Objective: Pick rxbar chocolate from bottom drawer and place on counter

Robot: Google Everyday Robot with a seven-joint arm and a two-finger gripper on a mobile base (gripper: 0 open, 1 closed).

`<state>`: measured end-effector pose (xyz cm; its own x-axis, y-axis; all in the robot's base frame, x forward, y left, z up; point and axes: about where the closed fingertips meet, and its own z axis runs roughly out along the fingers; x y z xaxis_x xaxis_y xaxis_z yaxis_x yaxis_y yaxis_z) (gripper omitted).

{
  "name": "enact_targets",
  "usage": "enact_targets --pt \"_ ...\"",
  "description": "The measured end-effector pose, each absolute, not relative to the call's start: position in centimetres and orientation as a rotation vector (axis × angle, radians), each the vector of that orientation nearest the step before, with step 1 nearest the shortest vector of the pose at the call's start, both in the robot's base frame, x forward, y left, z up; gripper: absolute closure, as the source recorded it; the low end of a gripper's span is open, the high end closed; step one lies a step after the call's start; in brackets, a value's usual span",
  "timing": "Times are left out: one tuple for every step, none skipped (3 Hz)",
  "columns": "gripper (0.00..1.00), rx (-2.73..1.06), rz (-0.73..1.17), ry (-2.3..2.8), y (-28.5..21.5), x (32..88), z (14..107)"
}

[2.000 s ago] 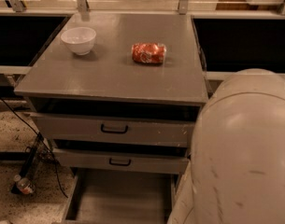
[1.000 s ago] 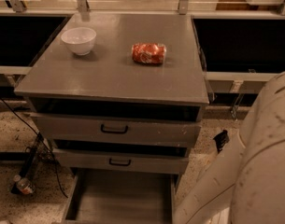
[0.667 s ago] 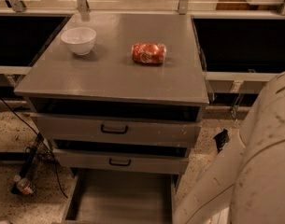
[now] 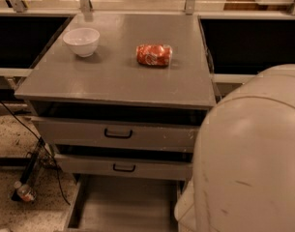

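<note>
Claw is hidden behind the arm so I can't tell its state, just the big white arm (image 4: 248, 153) filling 4 o'clock. The bottom drawer (image 4: 127, 204) sits pulled open at 6 o'clock, and I can't spot the chocolate bar in the part that shows. The tabletop (image 4: 113, 79) has a bowl (image 4: 81, 41) at 10 o'clock and a red can (image 4: 154, 55) near 12.

One view only. I look from above and in front of the cabinet, tilted steeply down, facing its drawer fronts. The counter (image 4: 113, 76) fills the upper middle, with the white bowl (image 4: 81, 41) at far left and the red-orange can (image 4: 154, 55) near centre. The open bottom drawer (image 4: 127, 207) runs off the lower edge. The robot's pale arm shell (image 4: 253, 153) sits very close to the lens and blocks the lower right. The gripper is hidden behind the arm.
</note>
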<state>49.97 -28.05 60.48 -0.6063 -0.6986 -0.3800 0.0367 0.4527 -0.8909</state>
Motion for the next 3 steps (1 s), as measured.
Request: enact_targets --pt "1.0 -0.552 -1.28 1.92 -30.2 52.8 60.9" --pt "1.0 -0.524 -1.368 1.896 -32.9 54.5 61.7" --pt "1.0 -0.513 -1.375 1.895 -33.3 54.6 61.9"
